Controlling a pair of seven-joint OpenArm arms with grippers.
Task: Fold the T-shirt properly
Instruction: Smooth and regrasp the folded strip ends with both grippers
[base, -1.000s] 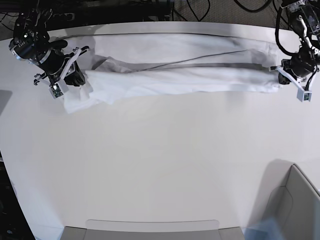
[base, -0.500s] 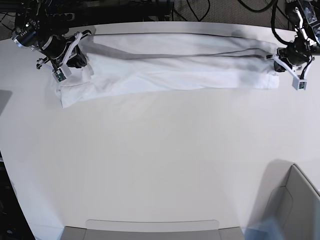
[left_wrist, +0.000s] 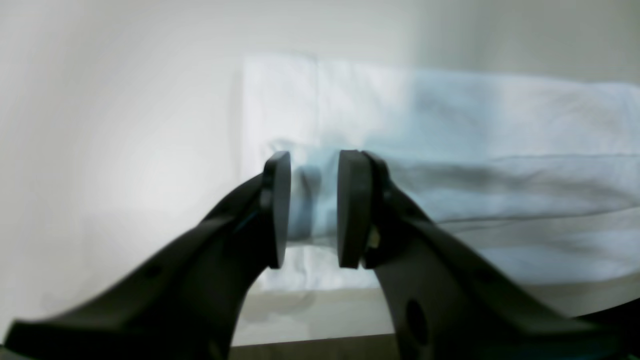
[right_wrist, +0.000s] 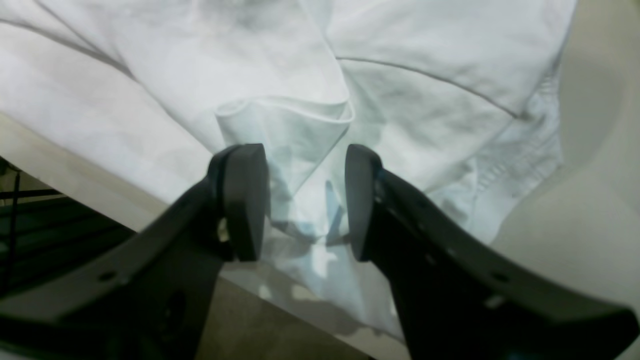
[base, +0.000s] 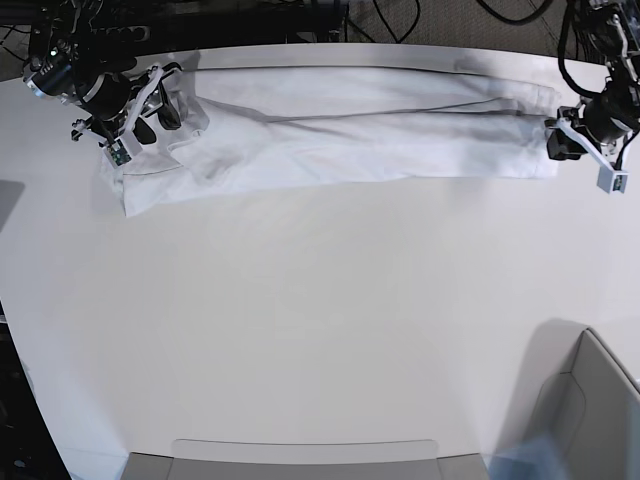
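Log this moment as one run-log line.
T-shirt: long band on table | left gripper: open | right gripper: open

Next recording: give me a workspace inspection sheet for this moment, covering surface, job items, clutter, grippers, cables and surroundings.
Surface: white table, mostly bare.
Job's things: T-shirt folded into a long band along the far edge, wrinkled, one end bunched.
Clutter: nothing seen on the table.
Grippers: left gripper open at one end of the band, cloth visible between the jaws; right gripper open over the bunched end, a fold of cloth between the jaws.
Cables: black cables behind the far edge.
Surroundings: grey bin at the near corner; grey panel at the near edge.
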